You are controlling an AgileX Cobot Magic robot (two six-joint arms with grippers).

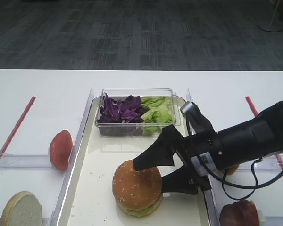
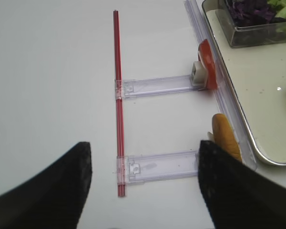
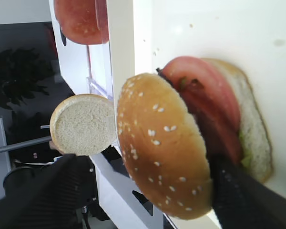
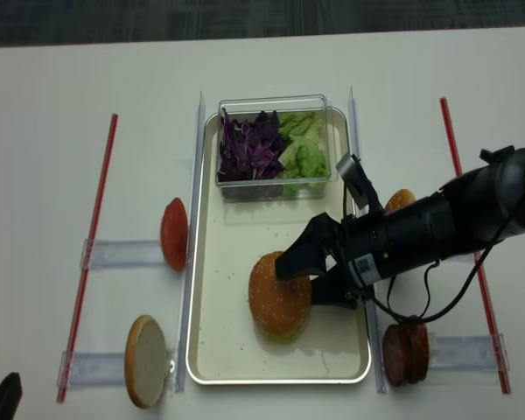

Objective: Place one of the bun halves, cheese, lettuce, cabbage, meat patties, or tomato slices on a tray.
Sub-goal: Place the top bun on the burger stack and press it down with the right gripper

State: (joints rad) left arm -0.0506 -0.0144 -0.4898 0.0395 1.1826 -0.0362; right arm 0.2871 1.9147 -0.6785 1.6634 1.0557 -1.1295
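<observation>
Sesame seeds speckle the golden-brown domed bun top [image 1: 136, 181], which sits on a stacked burger in the near half of the long cream-white glossy tray [image 1: 96, 188] with raised clear edges. Under the dome, the right wrist view shows a smooth pinkish-red tomato slice [image 3: 207, 98], a dark layer too shadowed to name, a sliver of green and a pale bun base [image 3: 250, 126]. The right black tool [image 1: 167, 170] stands spread wide, one finger at the bun's far side and one at its near right, touching or just beside it; which, I cannot tell. At the tray's far end a small clear plastic box [image 1: 137, 94] holds dark purple crinkled cabbage shreds [image 1: 121, 109] beside pale green ruffled lettuce pieces [image 1: 158, 110]. On the white desk [image 1: 37, 94], left of the tray, a round red slice [image 1: 60, 149] stands on edge at a clear plastic holder, and a pale flat-faced bun half [image 1: 21, 211] is cut off by the frame. Right of the tray, dark maroon meat patties [image 4: 406, 353] stand upright; another golden bun top [image 4: 401, 200] is mostly hidden by the arm. The left tool [image 2: 143, 188] shows only two blurred dark fingers held apart, nothing between them.
</observation>
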